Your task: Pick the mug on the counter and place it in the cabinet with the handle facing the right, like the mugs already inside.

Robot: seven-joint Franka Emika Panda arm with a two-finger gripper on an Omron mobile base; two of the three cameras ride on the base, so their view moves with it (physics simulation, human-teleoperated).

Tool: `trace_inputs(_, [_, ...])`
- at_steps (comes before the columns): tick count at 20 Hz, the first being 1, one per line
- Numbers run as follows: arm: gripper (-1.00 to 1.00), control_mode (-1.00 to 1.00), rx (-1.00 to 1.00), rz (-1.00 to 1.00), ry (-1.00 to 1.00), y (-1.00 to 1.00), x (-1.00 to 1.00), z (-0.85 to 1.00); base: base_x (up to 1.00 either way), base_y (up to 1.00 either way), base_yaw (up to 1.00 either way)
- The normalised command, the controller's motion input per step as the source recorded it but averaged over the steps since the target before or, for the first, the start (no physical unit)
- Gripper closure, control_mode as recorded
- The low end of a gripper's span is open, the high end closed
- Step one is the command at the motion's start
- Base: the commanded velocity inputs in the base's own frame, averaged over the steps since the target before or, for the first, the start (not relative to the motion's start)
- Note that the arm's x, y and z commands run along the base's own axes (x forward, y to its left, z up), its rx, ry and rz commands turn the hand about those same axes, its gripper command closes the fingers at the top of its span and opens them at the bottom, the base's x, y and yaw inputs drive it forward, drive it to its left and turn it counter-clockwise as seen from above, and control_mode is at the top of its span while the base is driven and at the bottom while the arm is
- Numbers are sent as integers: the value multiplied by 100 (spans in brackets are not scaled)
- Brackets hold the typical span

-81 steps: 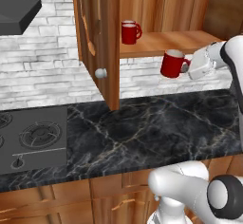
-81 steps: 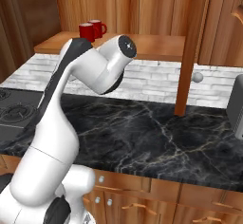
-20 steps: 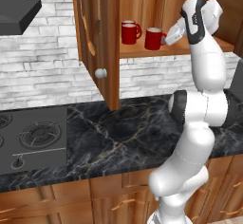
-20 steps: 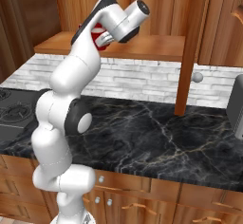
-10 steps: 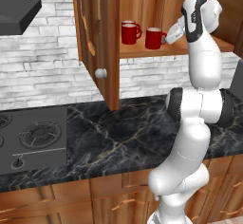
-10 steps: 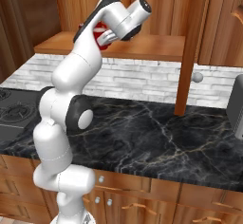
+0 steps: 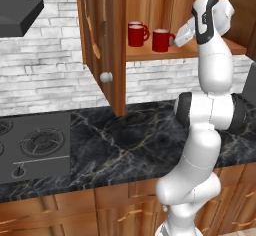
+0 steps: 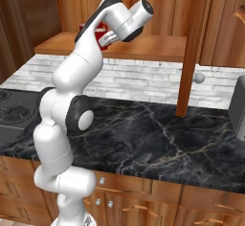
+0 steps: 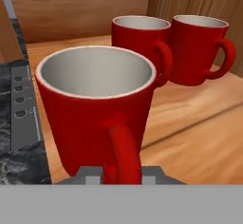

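Pincer (image 9: 122, 174): at mug handle (image 9: 122, 149), grip state unclear
Mug (image 9: 97, 109): upright on cabinet shelf (image 7: 200, 51)
Other mugs (image 9: 187, 47): at its 1 o'clock in hand view

The mug (image 9: 95, 109) stands on the cabinet (image 7: 150, 55) shelf directly ahead of the gripper (image 7: 176, 39), handle (image 9: 124, 154) toward it, two other mugs (image 9: 142, 47) beyond.

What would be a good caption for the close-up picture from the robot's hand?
Red mug on the cabinet shelf, handle toward the camera, two matching mugs behind.
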Motion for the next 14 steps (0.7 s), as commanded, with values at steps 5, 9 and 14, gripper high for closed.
trace_inputs(5, [-100,-100,0,0,-1,0,5,0,0,0,0])
trace_inputs(9, [-100,-100,0,1,0,-2,1,0,0,0,0])
trace_inputs(14, [-100,-100,0,0,0,-8,-9,0,0,0,0])
